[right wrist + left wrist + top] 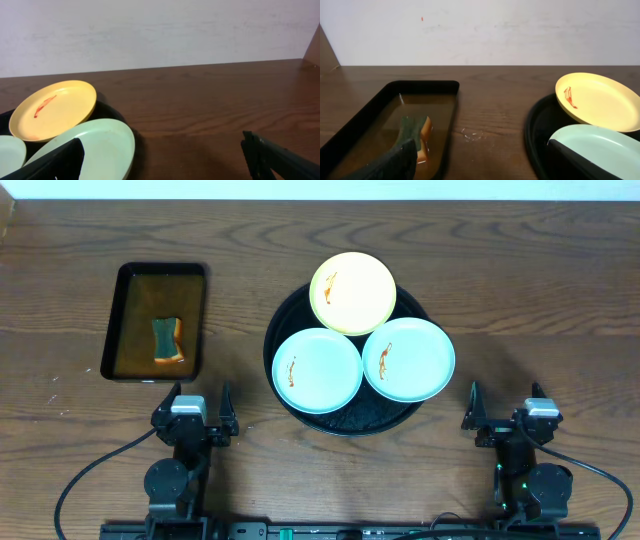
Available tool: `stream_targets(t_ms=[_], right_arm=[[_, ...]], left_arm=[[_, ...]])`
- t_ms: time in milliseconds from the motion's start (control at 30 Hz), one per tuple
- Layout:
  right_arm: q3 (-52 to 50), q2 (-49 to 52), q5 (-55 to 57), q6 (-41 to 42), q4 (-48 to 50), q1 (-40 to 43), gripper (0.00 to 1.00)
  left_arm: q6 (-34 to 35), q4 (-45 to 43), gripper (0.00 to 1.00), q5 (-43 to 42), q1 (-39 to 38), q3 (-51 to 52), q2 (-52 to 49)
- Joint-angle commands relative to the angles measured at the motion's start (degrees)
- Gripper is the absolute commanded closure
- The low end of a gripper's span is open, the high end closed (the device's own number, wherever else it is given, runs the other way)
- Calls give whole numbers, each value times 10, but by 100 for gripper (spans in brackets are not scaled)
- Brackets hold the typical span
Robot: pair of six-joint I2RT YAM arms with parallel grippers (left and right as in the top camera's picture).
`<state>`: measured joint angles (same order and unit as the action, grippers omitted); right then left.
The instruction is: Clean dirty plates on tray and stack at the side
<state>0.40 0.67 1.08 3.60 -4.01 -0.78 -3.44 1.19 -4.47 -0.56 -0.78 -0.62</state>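
Three plates lie on the round black tray (pixel 350 423): a pale yellow plate (pixel 352 292) at the back and two mint-blue plates, one at the left (pixel 317 370) and one at the right (pixel 408 359). Each has an orange-brown smear. My left gripper (pixel 201 398) is open and empty near the front edge, left of the tray. My right gripper (pixel 506 402) is open and empty, right of the tray. The left wrist view shows the open left gripper (pixel 485 170), the yellow plate (pixel 597 100) and a mint plate (pixel 600 150). The right wrist view shows the open right gripper (pixel 162 165), the yellow plate (pixel 55 110) and a mint plate (pixel 100 142).
A rectangular black tray (pixel 113 320) of brownish liquid stands at the left, with a green and orange sponge (pixel 167 340) lying in it; the sponge shows in the left wrist view (pixel 415 135). Bare wood tabletop (pixel 550 300) lies right of the round tray.
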Motion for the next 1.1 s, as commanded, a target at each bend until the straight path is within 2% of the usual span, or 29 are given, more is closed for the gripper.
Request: stream_targets(t_ms=[0,133,300,433,567,700,867,1067], right_arm=[[-1,-3,3,-5,-2,4,1],[-1,-3,3,-5,-2,4,1],[-1,-3,3,-5,-2,4,1],[-1,-3,3,-5,-2,4,1],[-1,-3,3,-5,-2,4,1],[-1,-3,3,-5,-2,4,1],[-1,-3,3,-5,-2,4,1],[-1,-3,3,-5,-2,4,1]], left_arm=[[-6,25,18,-4,-2,5,3],[2,24,18,-23,-2,5,3],[186,4,18,-266,-2,5,3],[283,-47,18,-357,-2,5,3],[362,-102,18,-369,-2,5,3],[455,-220,18,-379,-2,5,3],[497,-351,18,-412,-2,2,3],[499,-351,18,-409,-2,-21,0]])
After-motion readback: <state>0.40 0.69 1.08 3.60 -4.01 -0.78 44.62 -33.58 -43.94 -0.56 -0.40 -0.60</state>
